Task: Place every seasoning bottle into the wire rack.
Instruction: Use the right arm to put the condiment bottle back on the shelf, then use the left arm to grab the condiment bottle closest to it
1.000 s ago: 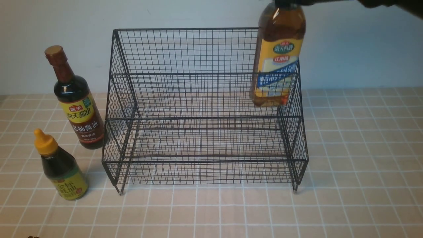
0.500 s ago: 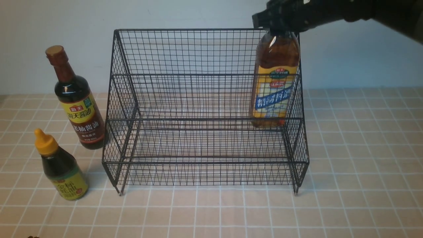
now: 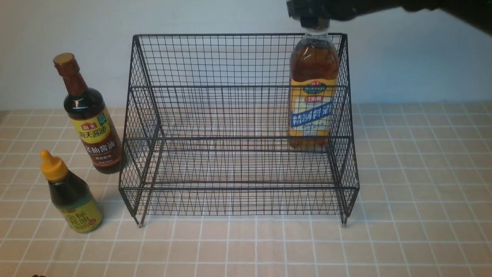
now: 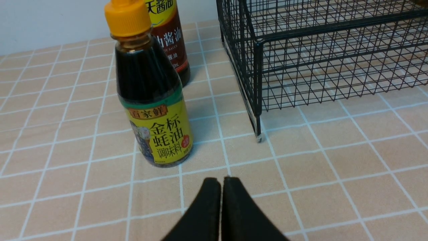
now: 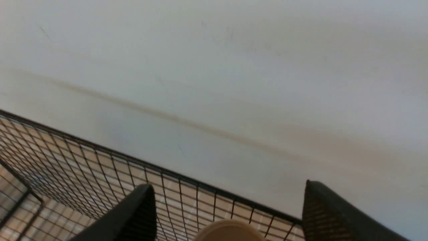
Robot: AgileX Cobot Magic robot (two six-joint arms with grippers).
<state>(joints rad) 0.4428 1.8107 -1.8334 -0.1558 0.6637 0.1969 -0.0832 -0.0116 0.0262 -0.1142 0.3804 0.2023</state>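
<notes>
The large amber bottle (image 3: pixel 312 100) with the yellow-blue label stands upright on the upper tier of the black wire rack (image 3: pixel 215 115), against its right side. My right gripper (image 3: pixel 307 11) hovers at the bottle's cap (image 5: pixel 229 231), open (image 5: pixel 228 186), its fingers wide of the cap on both sides. Left of the rack, on the table, stand the tall brown-capped soy bottle (image 3: pixel 90 119) and the small dark bottle (image 3: pixel 73 198) with the yellow nozzle. My left gripper (image 4: pixel 221 180) is shut and empty, low over the table a short way from the small bottle (image 4: pixel 150 100).
The tiled tabletop (image 3: pixel 415 173) stretches right of and in front of the rack. A pale wall (image 3: pixel 403 57) stands close behind the rack's tall back. The rack's front left foot (image 4: pixel 258 137) is near the small bottle.
The amber bottle came down from above the rack's right side onto the upper tier. My right gripper has opened off its cap. The left arm is still.
</notes>
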